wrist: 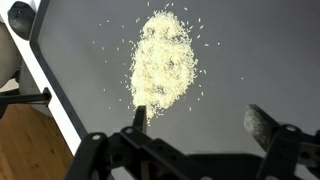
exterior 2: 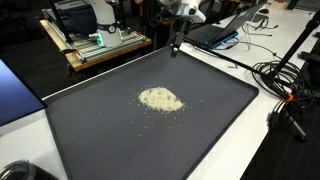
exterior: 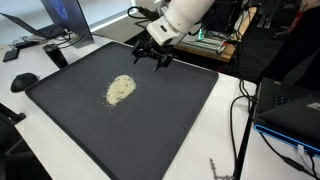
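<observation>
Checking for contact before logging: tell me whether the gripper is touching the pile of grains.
Apart. In an exterior view the gripper hangs over the tray edge, with bare tray between it and the pile of grains.

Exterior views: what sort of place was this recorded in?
Probably a lab or office workbench: a laptop, tangled cables and electronics on a wooden board surround the dark tray.

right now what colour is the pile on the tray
The pile is pale cream; clearest in the wrist view.
</observation>
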